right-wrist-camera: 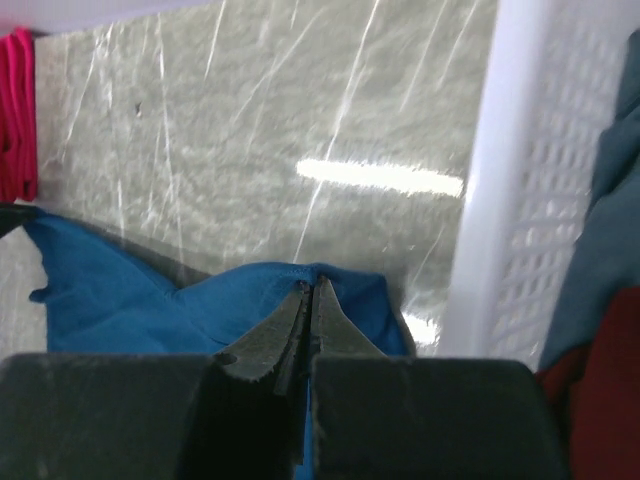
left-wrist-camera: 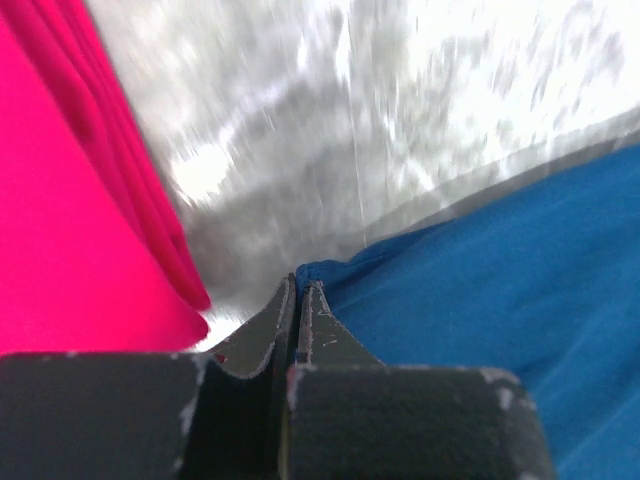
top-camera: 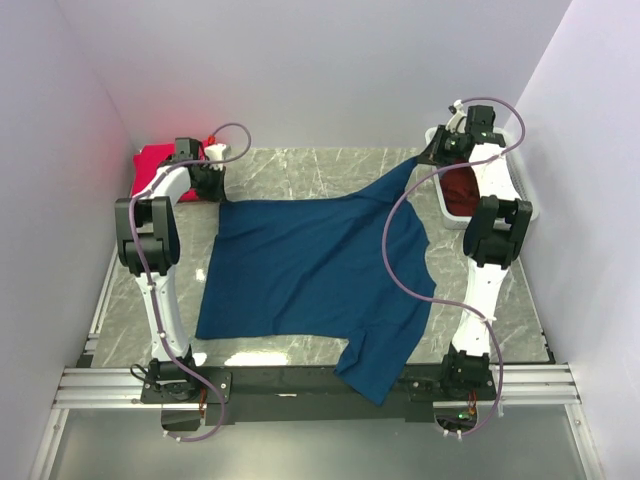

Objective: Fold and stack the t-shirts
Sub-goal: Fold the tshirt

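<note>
A navy blue t-shirt (top-camera: pixel 310 265) lies spread across the middle of the table, one part hanging over the near edge. My left gripper (top-camera: pixel 213 183) is shut on its far left corner (left-wrist-camera: pixel 310 272). My right gripper (top-camera: pixel 432 152) is shut on its far right corner (right-wrist-camera: pixel 330 280) and holds it stretched up beside the basket. A bright pinkish-red shirt (top-camera: pixel 152 165) lies at the far left and shows in the left wrist view (left-wrist-camera: pixel 70 220). A dark maroon shirt (top-camera: pixel 462 190) lies in the basket. The blue shirt's print is hidden.
A white lattice basket (top-camera: pixel 530 212) stands at the far right, its wall (right-wrist-camera: pixel 510 200) close to my right gripper. Grey-blue cloth (right-wrist-camera: pixel 610 230) lies in it above the maroon one. Purple walls close in on three sides.
</note>
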